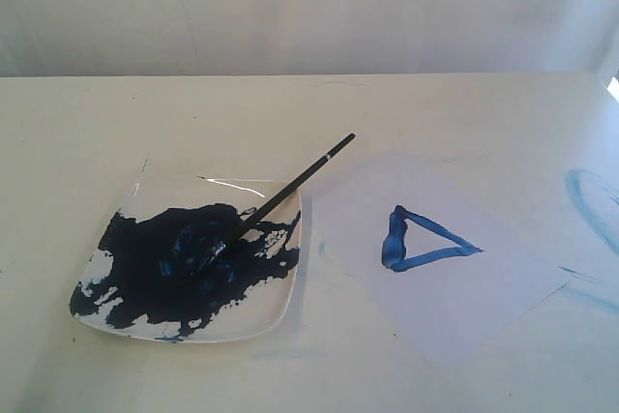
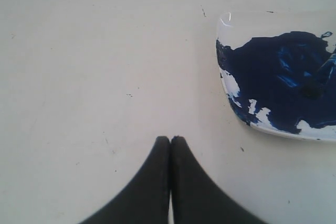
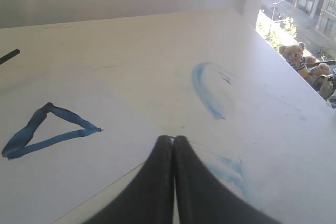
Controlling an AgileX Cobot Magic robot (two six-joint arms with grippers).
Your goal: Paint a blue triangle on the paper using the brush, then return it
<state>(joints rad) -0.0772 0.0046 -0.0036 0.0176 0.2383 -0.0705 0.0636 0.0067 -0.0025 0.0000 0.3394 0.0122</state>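
Brush (image 1: 290,188) lies on plate (image 1: 184,192) (bristles in paint). Triangle (image 1: 395,239) is on paper (image 1: 484,297). My left gripper (image 2: 170,139) and right gripper (image 3: 173,138): fingers pressed together, empty.

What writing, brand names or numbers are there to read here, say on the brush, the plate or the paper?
None: no readable text shows in any view.
The paper carries only a blue triangle, no letters.
The plate and the brush show no label; the brush's silver band is too small to tell.
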